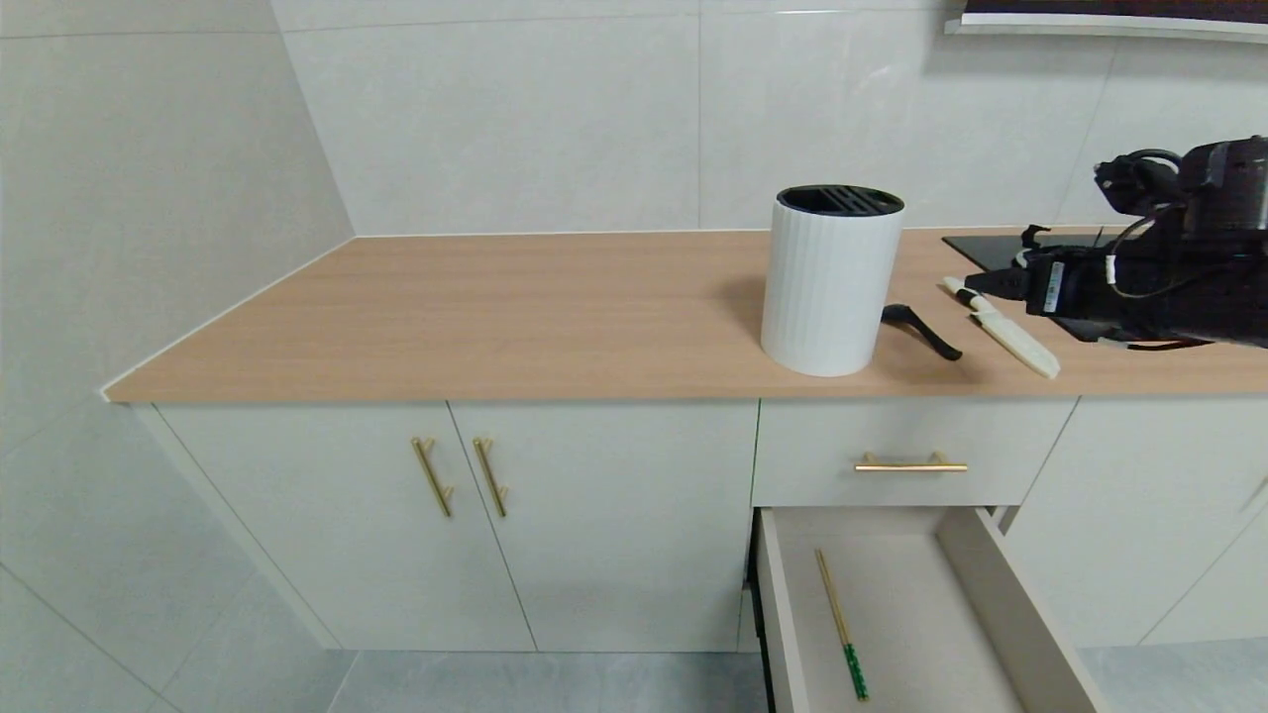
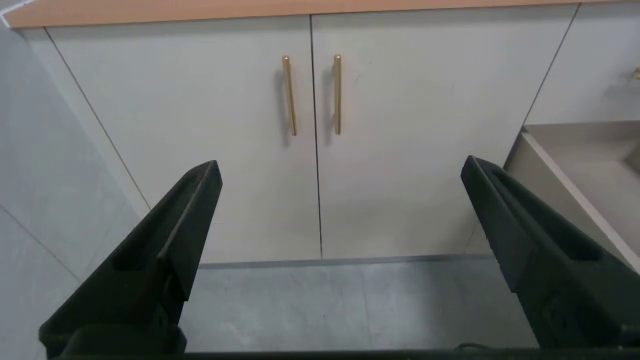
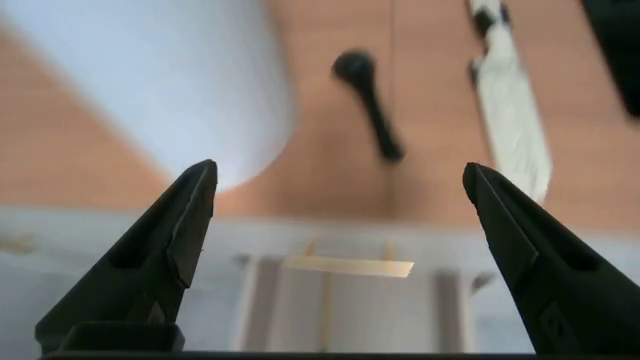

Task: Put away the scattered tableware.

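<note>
left gripper (image 2: 335,260) spread, low before cupboard doors (image 2: 420,150) | holder (image 1: 830,280) near bench (image 1: 495,317) front edge | chopsticks (image 1: 840,624) in open drawer (image 1: 1001,594) | black utensil (image 1: 921,330), then knife (image 1: 1003,329), just right of holder | right gripper (image 3: 335,200) spread, holding nothing, above them

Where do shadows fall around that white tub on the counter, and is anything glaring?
Head view: the white tub throws soft shadows on the countertop either side of its base; no harsh glare anywhere. Left wrist view: the cupboard doors are evenly lit, the gold handles drawing faint thin shadows. Right wrist view: the right tool shows as a dark silhouette against the lit countertop.
</note>
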Robot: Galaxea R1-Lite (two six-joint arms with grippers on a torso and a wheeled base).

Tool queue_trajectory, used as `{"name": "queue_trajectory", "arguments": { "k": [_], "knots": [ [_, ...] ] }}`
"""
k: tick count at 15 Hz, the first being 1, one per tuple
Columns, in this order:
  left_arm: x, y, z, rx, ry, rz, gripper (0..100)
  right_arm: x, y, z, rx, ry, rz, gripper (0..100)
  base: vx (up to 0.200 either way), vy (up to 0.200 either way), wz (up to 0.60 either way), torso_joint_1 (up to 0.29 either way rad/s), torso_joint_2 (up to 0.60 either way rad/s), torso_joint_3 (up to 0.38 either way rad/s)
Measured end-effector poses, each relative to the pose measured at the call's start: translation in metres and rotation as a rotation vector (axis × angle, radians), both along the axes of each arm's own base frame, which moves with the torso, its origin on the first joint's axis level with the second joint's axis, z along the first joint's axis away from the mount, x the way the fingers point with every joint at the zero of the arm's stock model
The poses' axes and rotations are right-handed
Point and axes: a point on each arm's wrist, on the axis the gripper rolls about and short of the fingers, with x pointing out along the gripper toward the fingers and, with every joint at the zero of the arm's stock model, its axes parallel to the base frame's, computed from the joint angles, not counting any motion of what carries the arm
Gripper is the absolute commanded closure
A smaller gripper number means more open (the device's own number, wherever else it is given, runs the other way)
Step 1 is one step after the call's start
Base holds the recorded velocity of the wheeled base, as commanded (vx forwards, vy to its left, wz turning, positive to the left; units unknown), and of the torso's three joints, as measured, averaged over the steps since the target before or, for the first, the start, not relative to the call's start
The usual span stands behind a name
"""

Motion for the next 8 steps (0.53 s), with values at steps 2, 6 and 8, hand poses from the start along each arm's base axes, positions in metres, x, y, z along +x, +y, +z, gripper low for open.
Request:
{"name": "queue_trajectory", "arguments": {
  "k": [2,6,8],
  "knots": [
    [0.0,0.0,0.0,0.0,0.0,0.0,0,0.039,-0.009,-0.007,-0.041,-0.032,0.03,0,0.0,0.0,0.0,0.0,0.0,0.0],
    [0.0,0.0,0.0,0.0,0.0,0.0,0,0.081,-0.02,-0.034,-0.064,-0.025,0.095,0,0.0,0.0,0.0,0.0,0.0,0.0],
    [0.0,0.0,0.0,0.0,0.0,0.0,0,0.088,-0.026,-0.043,-0.07,-0.007,0.103,0,0.0,0.0,0.0,0.0,0.0,0.0]
  ]
}}
